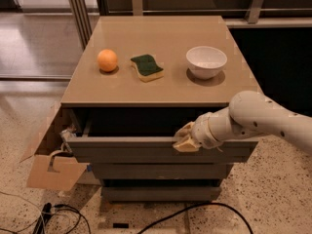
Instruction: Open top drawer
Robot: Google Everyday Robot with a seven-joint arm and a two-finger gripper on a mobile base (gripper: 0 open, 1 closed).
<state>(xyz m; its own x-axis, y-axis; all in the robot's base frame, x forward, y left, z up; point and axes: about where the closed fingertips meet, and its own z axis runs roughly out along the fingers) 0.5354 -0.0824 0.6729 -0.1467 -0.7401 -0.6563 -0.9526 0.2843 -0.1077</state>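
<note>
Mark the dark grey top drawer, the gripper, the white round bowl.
dark grey top drawer [122,151]: camera view, front panel.
gripper [183,142]: camera view, tip, at drawer's top edge.
white round bowl [206,62]: camera view, inside.

No text, label, brand, number or sign can be read here. The bench [161,89], bowl [206,61], sponge [146,67] and cardboard box [51,173] show no legible marks. The hand [187,140], at the upper edge of the top drawer [126,151], right of middle, shows none either.
</note>
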